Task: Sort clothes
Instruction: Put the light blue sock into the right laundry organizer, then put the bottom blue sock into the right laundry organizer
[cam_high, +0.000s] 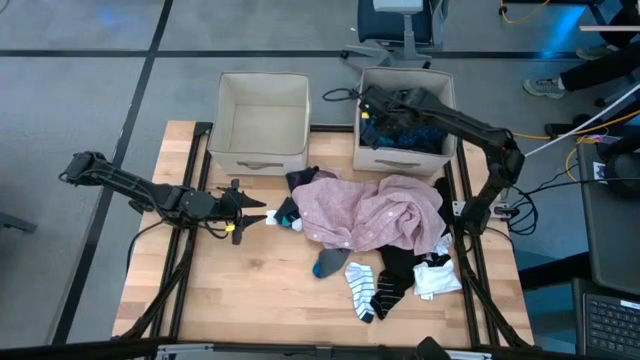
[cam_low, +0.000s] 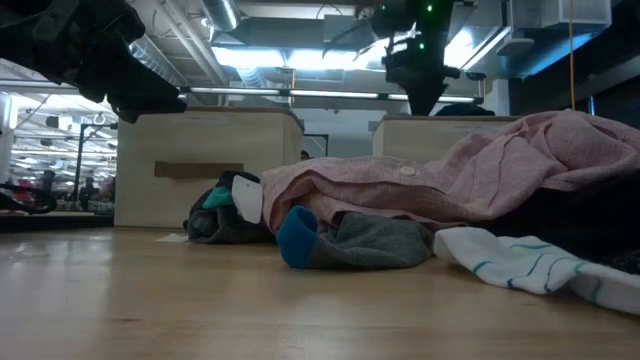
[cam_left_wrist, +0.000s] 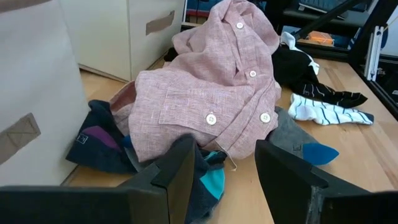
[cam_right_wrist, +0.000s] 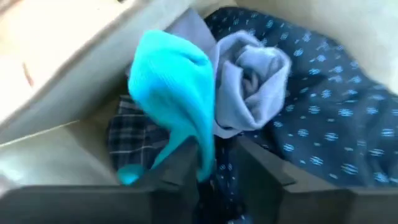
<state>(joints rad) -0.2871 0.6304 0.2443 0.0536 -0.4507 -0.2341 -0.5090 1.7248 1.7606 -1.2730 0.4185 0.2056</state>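
Left gripper (cam_high: 262, 211), fingers released, well above the surface, dark sock bundle (cam_high: 287, 214) at its 3 o'clock; right gripper (cam_right_wrist: 214, 163), fingers releasing teal sock (cam_right_wrist: 177, 93), over right bin (cam_high: 368, 160).

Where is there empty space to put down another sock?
The left bin looks empty. Bare table lies in front of the left end effector, beside the striped socks. Around the pink shirt it is crowded, and the right bin already holds clothes.

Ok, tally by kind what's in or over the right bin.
Plaid shirt: 1
Navy dotted top: 1
Socks: 2, teal sock and grey sock
Total: 4
The right gripper is over the right bin; the left gripper is beside the pink shirt.
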